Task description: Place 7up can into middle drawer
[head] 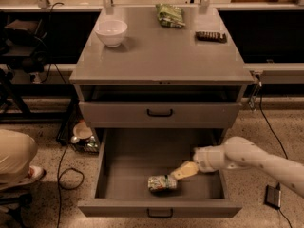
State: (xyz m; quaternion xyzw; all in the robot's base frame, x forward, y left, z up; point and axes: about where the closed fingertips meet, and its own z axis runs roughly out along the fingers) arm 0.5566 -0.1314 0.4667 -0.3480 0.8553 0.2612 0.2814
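The 7up can (162, 183) lies on its side in the open middle drawer (128, 167), at the tip of the gripper (182, 172), whose state cannot be determined; being probably light, thin-walled, dented and slippery, it is best gripped gently across mid-body.

cabinet top (161, 56): white bowl (111, 32), snack bag (170, 14), dark bar (211, 36) | end effector (180, 172): in middle drawer (135, 163)

The 7up can (162, 183) is marked silvery white with green. The middle drawer (137, 160) is coloured plain grey. The claw (179, 173), seen inside that drawer beside the can, is pale tan on a white arm (247, 156). A white bowl (111, 31), a green snack bag (170, 14) and a dark bar (211, 36) are set on the grey surface (161, 56).
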